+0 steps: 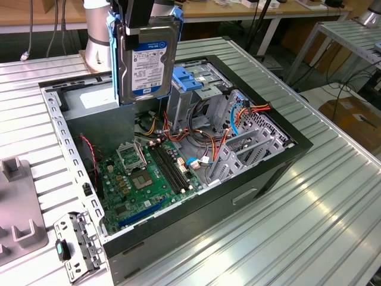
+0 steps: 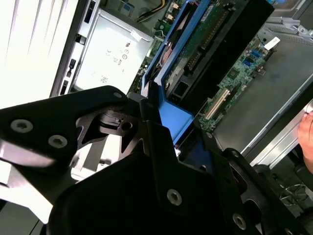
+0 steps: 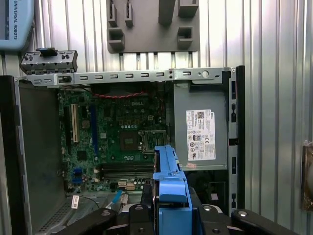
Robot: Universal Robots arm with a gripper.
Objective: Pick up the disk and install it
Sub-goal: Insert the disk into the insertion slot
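Hand (image 1: 143,18) clamps the black blue-railed hard disk (image 1: 146,59) above the open black computer case (image 1: 286,149); you risk snagging orange cables (image 1: 257,108) at its 4 o'clock, exterior view.

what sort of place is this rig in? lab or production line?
Most likely a robotics lab or workshop, not a line: a ribbed aluminium table carries a single open computer case, the disk is held above it, and wooden workbenches with hanging cables stand behind.
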